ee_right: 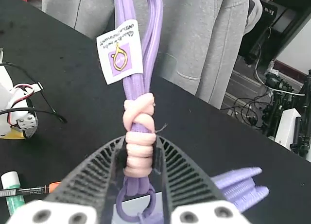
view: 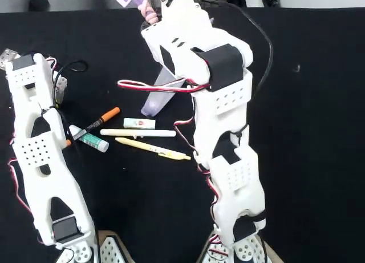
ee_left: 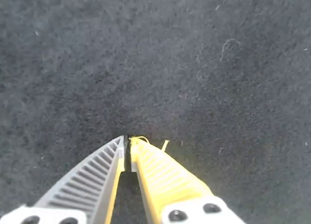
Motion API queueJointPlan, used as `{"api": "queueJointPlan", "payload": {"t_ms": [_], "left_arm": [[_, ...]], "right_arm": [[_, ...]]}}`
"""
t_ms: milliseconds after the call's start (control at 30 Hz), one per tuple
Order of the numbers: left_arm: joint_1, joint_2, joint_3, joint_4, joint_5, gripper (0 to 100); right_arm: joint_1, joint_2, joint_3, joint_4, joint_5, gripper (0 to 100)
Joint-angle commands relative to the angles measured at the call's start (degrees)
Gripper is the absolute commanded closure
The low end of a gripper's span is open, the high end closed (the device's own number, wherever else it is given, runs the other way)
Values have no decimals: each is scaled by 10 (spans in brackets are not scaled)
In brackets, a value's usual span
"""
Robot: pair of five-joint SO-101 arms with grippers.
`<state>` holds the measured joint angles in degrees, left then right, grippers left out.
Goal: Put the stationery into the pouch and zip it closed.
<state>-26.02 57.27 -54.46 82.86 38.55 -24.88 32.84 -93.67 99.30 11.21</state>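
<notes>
My right gripper [ee_right: 139,144] is shut on the pink knotted loop [ee_right: 139,122] of the purple pouch's strap, which carries a white tag [ee_right: 120,51]. The pouch [view: 157,97] hangs below it, lifted above the table, and part of its body [ee_right: 238,185] lies behind the fingers. In the high view the right gripper [view: 149,15] is raised at the back centre. On the black cloth lie an orange marker [view: 100,121], a small white eraser [view: 139,123], a white pen [view: 145,133], a yellow pen [view: 153,149] and a green-and-white tube [view: 91,140]. My left gripper [ee_left: 127,139] is shut and empty over bare cloth at the far left [view: 8,57].
Red and black cables [view: 154,86] trail from the right arm across the pouch. A black cable loop [view: 71,69] lies beside the left arm. The right half of the table [view: 313,132] is bare black cloth.
</notes>
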Motion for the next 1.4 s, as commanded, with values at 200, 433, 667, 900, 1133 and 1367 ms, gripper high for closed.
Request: {"api": "queueJointPlan", "payload": {"t_ms": [200,433,667,900,1133,1367], "left_arm": [[-21,-4,-5,-9,-2,970],[-21,-4,-5,-9,-2,970],[-21,-3,-4,-9,-2,970],[-20,-3,-4,-5,-3,970],[-19,-4,-9,31,-4,970],[-14,-10,-25,79,-62,970]], "right_arm": [[-23,-137,200,21,-5,988],[-42,-316,409,11,-5,988],[-43,-445,562,13,-5,988],[-99,-575,713,1,-4,988],[-115,-684,895,-69,11,987],[-115,-805,1085,-164,36,987]]}}
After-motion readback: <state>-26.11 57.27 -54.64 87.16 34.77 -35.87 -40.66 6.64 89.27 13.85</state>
